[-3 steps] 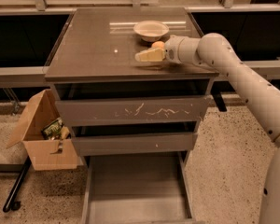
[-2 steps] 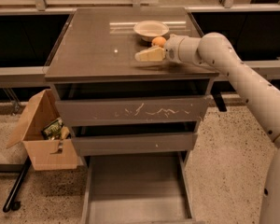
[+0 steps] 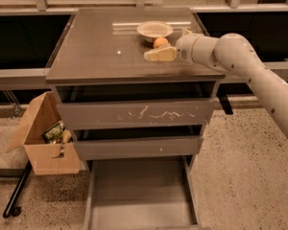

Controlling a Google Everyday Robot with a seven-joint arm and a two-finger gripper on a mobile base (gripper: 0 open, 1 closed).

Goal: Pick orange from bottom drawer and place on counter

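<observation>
The orange rests on the counter, just in front of a cream bowl. My gripper reaches in from the right over the counter's right side. It is open, and its near finger hovers just above the counter just in front of the orange. The far finger is mostly hidden behind the wrist. The bottom drawer is pulled out below, and its grey floor is bare.
The top drawer with the white-scratched front and the middle drawer are nearly closed. An open cardboard box with packets stands on the floor to the left of the cabinet. A black bar lies beside it.
The orange was partly covered by the near finger. It now shows whole on the counter, and the finger is a little higher and clear of it. The arm has moved a little up and to the right.
</observation>
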